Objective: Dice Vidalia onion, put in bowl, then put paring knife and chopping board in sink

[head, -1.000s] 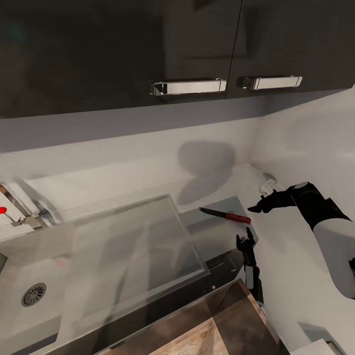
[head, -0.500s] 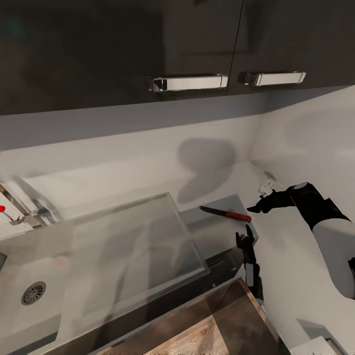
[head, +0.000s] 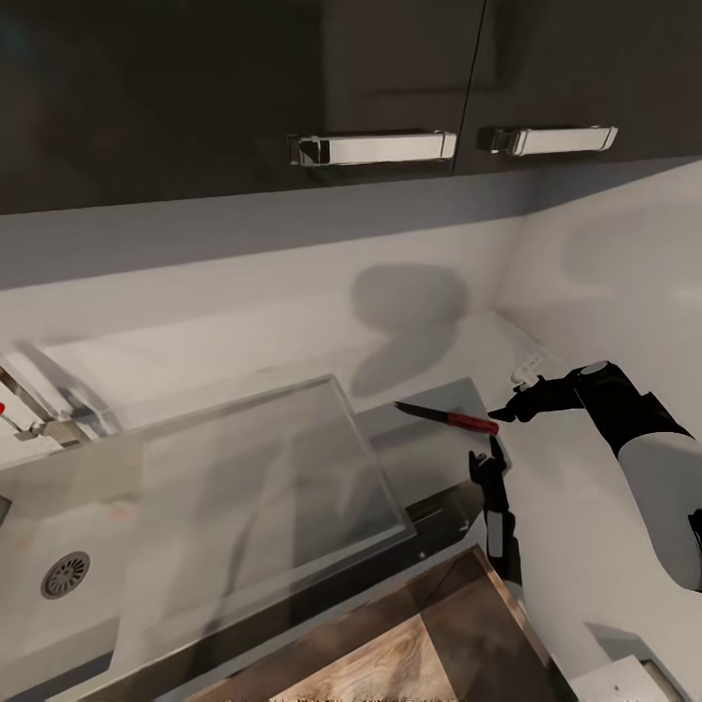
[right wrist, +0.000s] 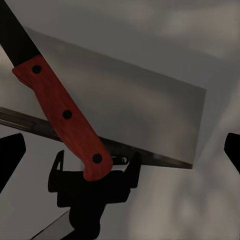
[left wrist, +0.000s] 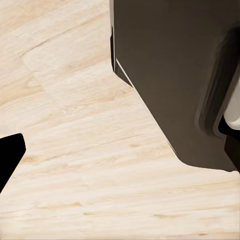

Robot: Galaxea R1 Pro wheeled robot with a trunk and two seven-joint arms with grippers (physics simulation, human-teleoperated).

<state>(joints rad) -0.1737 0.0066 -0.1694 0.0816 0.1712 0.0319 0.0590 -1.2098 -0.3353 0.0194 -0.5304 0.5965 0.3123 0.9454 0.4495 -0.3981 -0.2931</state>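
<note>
You've got the sink [head: 117,546] on the left and the countertop [head: 546,487] running right. The paring knife [head: 447,417] lies flat just past the drainboard's far right corner, blade toward the sink, red handle toward your right gripper [head: 509,409]. That gripper's right beside the handle end, fingers spread wide, holding nothing. Left gripper [head: 485,466] is over the floor; can't tell its opening.

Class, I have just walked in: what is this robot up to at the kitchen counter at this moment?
The robot faces the sink under dark cabinets. Its right gripper reaches toward the red handle of the paring knife, which lies flat on the countertop right of the drainboard. The right wrist view shows the fingers spread apart, not yet on the handle. The other gripper hovers over the floor. No onion is visible.
</note>
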